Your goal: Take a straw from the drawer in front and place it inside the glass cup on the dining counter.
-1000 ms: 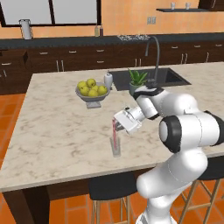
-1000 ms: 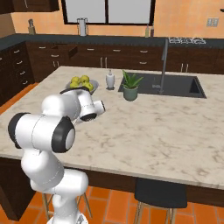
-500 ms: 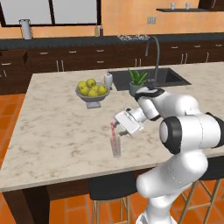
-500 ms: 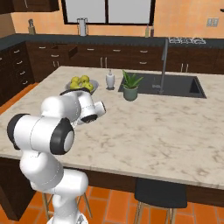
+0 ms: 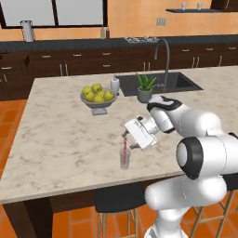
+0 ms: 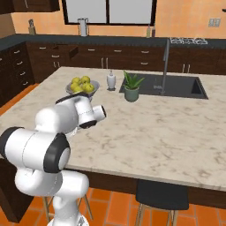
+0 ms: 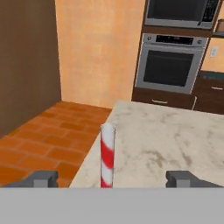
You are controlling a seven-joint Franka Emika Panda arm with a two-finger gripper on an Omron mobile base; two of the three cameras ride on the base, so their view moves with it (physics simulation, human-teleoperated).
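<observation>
The glass cup (image 5: 124,159) stands near the front edge of the marble dining counter (image 5: 60,139). The red-and-white striped straw (image 5: 123,145) stands upright in it. My gripper (image 5: 125,135) is level with the straw's top, reaching in from the right. In the hand view the straw (image 7: 107,155) rises midway between my two fingertips (image 7: 43,178), and the gripper (image 7: 113,179) is open with neither finger touching it. In the right base view my arm hides the cup. A dark-brown drawer (image 6: 73,52) seems to jut out of the far cabinets, too small to be sure.
A fruit bowl (image 5: 97,98), a white soap bottle (image 5: 115,85) and a potted plant (image 5: 145,88) stand further back on the counter, beside the sink (image 5: 160,82). A stool (image 5: 118,197) sits under the front edge. An oven wall (image 7: 173,65) lies beyond the counter's end.
The jaws have opened wide and let go of the straw, which stays standing in the cup. The arm's elbow has sunk and drawn back, while the gripper has shifted only a little.
</observation>
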